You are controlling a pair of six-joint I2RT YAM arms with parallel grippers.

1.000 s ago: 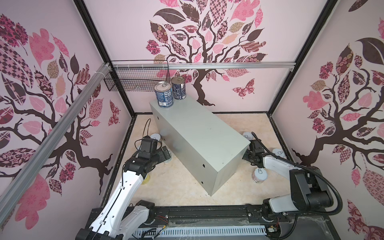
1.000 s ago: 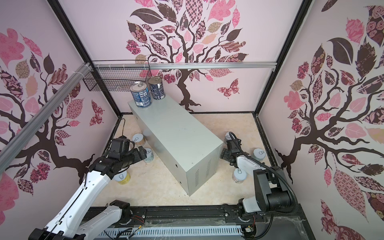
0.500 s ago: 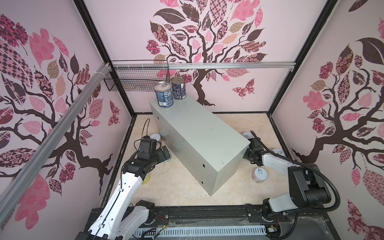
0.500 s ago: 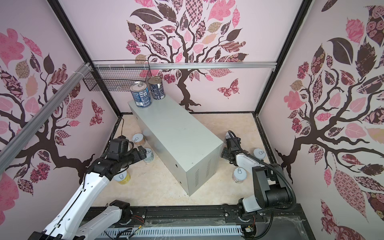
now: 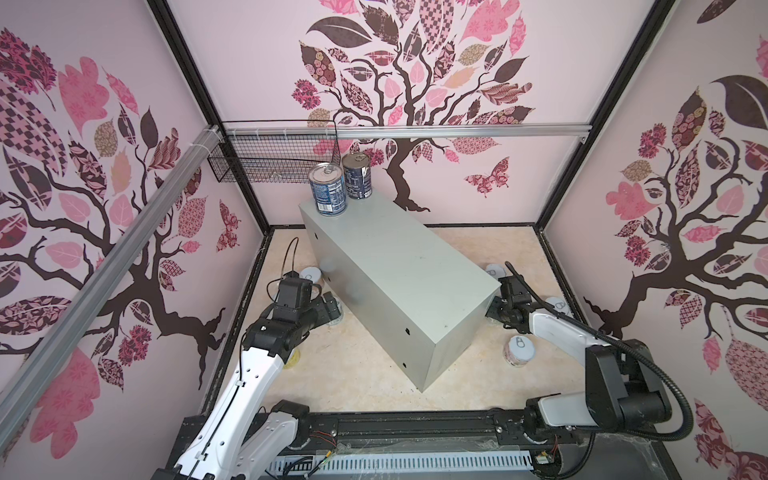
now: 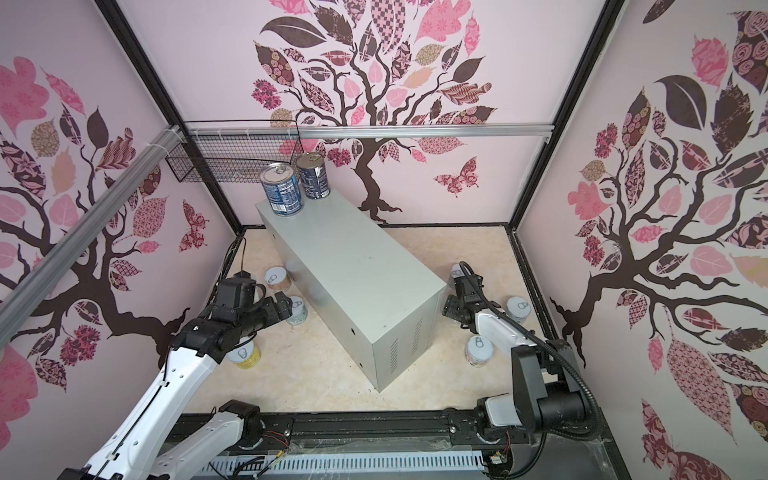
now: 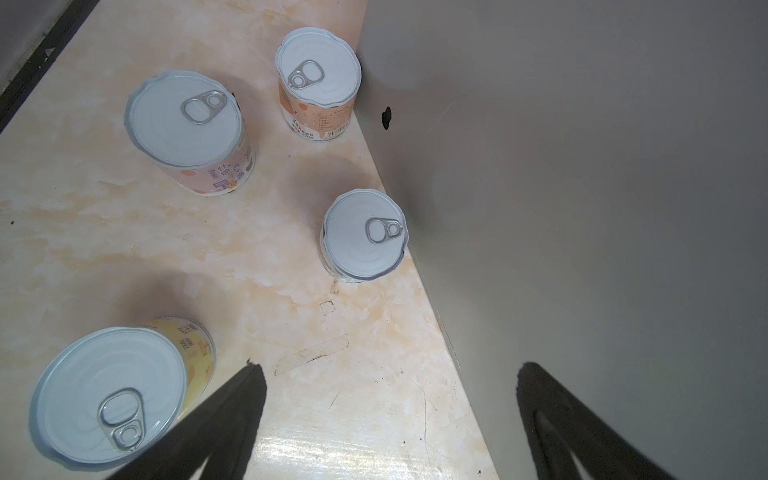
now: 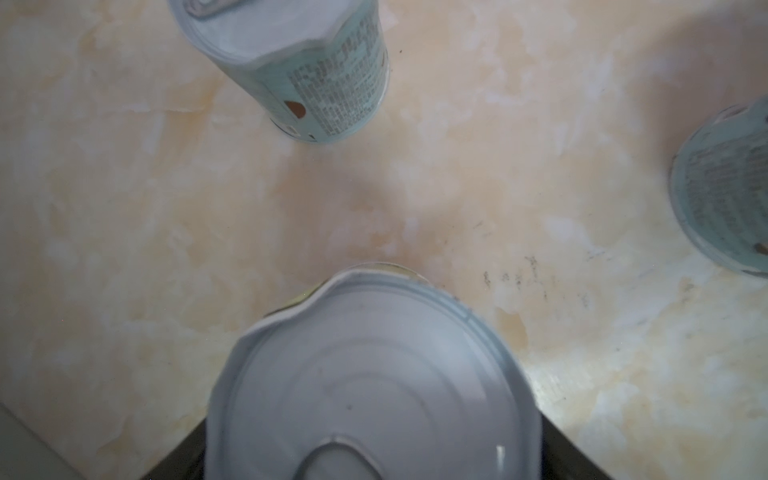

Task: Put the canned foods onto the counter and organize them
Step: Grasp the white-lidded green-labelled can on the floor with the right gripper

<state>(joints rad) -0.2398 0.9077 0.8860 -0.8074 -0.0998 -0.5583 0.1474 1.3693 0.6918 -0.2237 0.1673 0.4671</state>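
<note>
Two tall dark-blue cans [image 5: 327, 189] [image 5: 356, 176] stand on the far end of the grey-green counter [image 5: 399, 266] in both top views. Short white-lidded cans stand on the floor on both sides of it. My right gripper [image 8: 372, 449] is low at the counter's near right corner [image 6: 451, 309], shut on a short can [image 8: 370, 382] whose lid fills the space between its fingers. My left gripper [image 7: 390, 370] hangs open and empty over the floor beside the counter's left side [image 6: 282, 307]. One short can [image 7: 363, 232] stands ahead of it, and a yellow can [image 7: 108, 399] stands beside one finger.
Left of the counter stand a lilac-labelled can [image 7: 185, 124] and a peach one [image 7: 318, 66]. To its right are two teal cans [image 8: 307, 62] [image 8: 723, 187] and another can [image 5: 519, 349] nearer the front. A black wire basket [image 5: 270, 162] hangs on the back wall.
The jaws of my right gripper have closed in around the short can at the counter's corner, and that wrist has shifted slightly. The left arm has hardly moved.
</note>
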